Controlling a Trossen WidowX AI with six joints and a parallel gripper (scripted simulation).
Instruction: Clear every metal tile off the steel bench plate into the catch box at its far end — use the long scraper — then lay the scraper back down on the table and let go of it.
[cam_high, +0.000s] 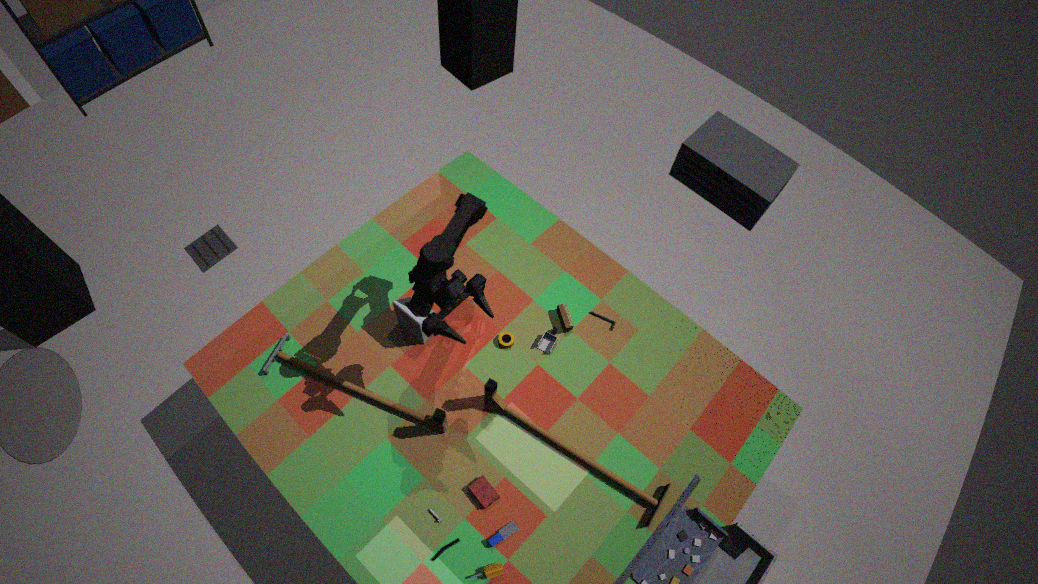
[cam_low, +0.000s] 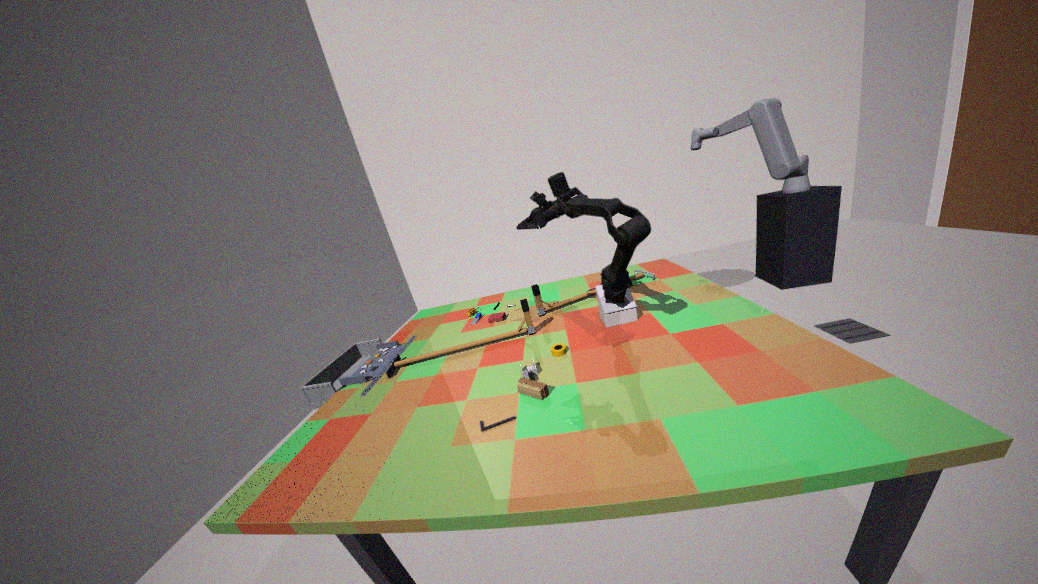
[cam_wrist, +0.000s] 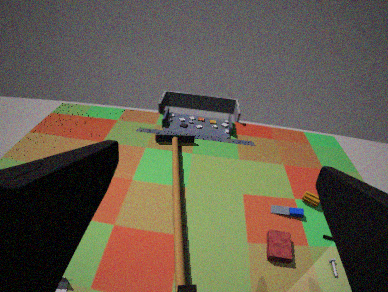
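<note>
My gripper (cam_high: 479, 329) (cam_low: 524, 226) (cam_wrist: 222, 164) is open and empty, high above the table. A long wooden-handled tool (cam_high: 573, 448) (cam_low: 464, 347) (cam_wrist: 176, 200) with a wide dark head, seemingly the scraper, lies below and ahead of it; its head is by the plate's near edge and its grip end has an upright black post. The steel bench plate (cam_high: 656, 549) (cam_wrist: 212, 133) carries several small white, dark and orange tiles. The catch box (cam_high: 762, 555) (cam_wrist: 200, 102) stands at the plate's far end; its floor is mostly hidden.
A second long tool (cam_high: 362, 394) with a metal crosspiece lies on the other side. A grey bar (cam_wrist: 245, 143) crosses the plate's near edge. A red block (cam_high: 481, 491) (cam_wrist: 279, 246), a yellow ring (cam_high: 505, 339) (cam_low: 558, 349), a wooden block (cam_low: 532, 389) and a black hex key (cam_low: 497, 423) lie around.
</note>
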